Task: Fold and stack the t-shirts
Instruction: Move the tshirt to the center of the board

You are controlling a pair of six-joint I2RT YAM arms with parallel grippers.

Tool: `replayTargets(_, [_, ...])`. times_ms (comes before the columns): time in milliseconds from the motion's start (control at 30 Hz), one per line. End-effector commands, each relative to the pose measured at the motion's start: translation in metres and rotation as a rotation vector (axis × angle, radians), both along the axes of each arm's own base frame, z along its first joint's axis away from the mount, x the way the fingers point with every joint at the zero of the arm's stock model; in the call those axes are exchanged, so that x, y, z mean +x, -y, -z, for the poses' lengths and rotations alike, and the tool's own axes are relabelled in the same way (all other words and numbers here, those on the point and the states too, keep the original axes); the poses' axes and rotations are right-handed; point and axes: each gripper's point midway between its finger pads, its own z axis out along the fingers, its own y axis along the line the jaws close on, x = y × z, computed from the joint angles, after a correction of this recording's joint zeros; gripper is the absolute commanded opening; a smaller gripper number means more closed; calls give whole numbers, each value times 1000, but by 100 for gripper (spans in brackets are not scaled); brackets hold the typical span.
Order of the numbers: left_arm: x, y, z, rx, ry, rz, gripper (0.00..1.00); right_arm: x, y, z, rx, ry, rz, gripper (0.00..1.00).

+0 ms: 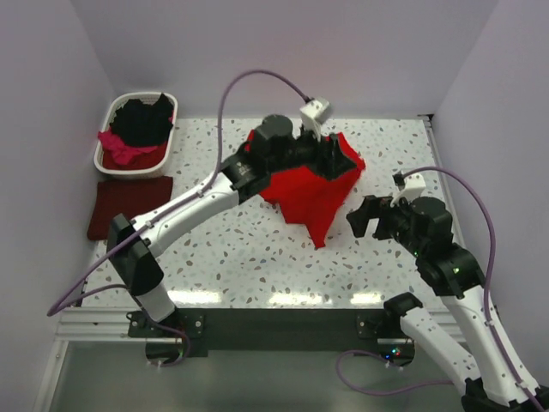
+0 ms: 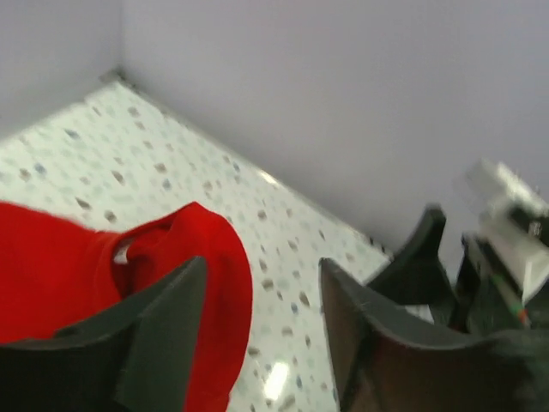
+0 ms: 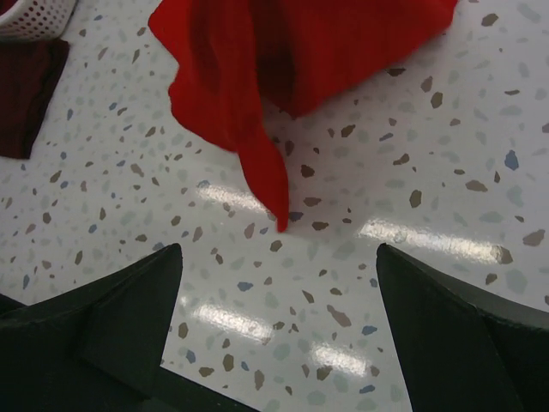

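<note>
The bright red t-shirt (image 1: pixel 313 190) is crumpled in the air over the back middle of the table, with a pointed corner trailing toward the front. My left gripper (image 1: pixel 331 160) hovers over its top; in the left wrist view it (image 2: pixel 264 266) is open, with the red cloth (image 2: pixel 60 266) beside the left finger and bare table in the rest of the gap between the jaws. My right gripper (image 1: pixel 362 216) is open just right of the shirt's corner; in the right wrist view it (image 3: pixel 279 251) is empty, with the red tip (image 3: pixel 276 206) just ahead. A folded dark maroon t-shirt (image 1: pixel 129 206) lies at the left.
A white laundry basket (image 1: pixel 110 120) at the back left holds a black shirt (image 1: pixel 141 120) and a magenta-pink one (image 1: pixel 120 148). Grey walls close in the left, back and right sides. The basket's corner (image 3: pixel 34 17) and the maroon shirt (image 3: pixel 26 94) show in the right wrist view.
</note>
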Motion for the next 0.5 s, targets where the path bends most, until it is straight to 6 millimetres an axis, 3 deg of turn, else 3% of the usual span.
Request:
replayTargets(0, [-37,0,-3,-90,-16,39,72,3,19,-3,-57,17,86,99])
replayTargets(33, [-39,-14,-8,-101,-7,-7,77,4,19,-1,-60,12,93,99])
replayTargets(67, [-33,-22,18,-54,-33,-62,81,5,19,1,-60,3,98,99])
replayTargets(167, [-1,-62,63,77,-90,-278,89,13,17,12,-58,-33,113,99])
replayTargets(200, [24,-89,78,94,-134,-380,89,15,15,13,-56,-39,113,99])
replayTargets(233, [34,-107,105,123,-187,-432,89,16,13,18,-56,-57,112,99])
replayTargets(267, [46,-123,119,124,-228,-481,89,19,11,25,-60,-85,109,99])
replayTargets(300, [69,-151,135,123,-271,-555,89,21,8,29,-59,-100,102,99])
replayTargets(367, [89,-175,165,170,-322,-624,89,23,1,44,-65,-156,71,99])
replayTargets(400, [105,-194,192,224,-360,-684,87,24,-3,49,-64,-172,56,99])
replayTargets(467, [124,-211,208,248,-397,-752,81,26,-10,63,-80,-227,16,99])
